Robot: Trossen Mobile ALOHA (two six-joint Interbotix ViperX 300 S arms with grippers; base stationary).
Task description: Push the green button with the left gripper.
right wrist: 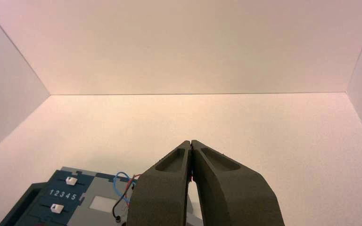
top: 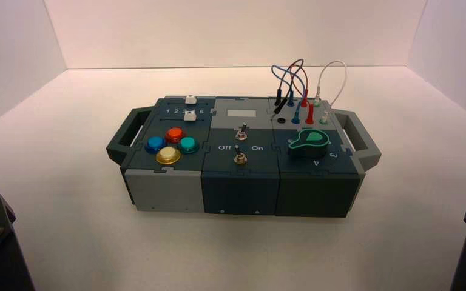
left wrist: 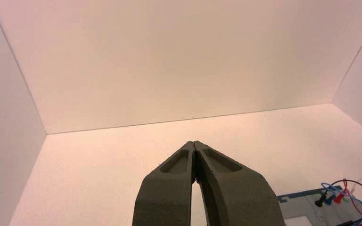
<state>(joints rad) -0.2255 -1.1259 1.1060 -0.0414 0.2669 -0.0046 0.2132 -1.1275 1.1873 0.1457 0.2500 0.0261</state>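
White-walled enclosure, pale worktop (top: 67, 200). The green button (top: 187, 144) sits rightmost in the button cluster at the box (top: 236, 182)'s left end. Left gripper (left wrist: 194, 146), fingers pressed together, parked well short; button lies forward and to its right.

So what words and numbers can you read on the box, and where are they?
"12345" - white digits between the two white sliders on the box.
"Off" - beside the toggle switches, on the buttons' side.
"On" - on those switches' other side.
"3" and "4" - beside the green knob; its other marks are hidden or unclear.
The pale panel above the switches shows no readable text.
Both grippers, left and right, carry no lettering.
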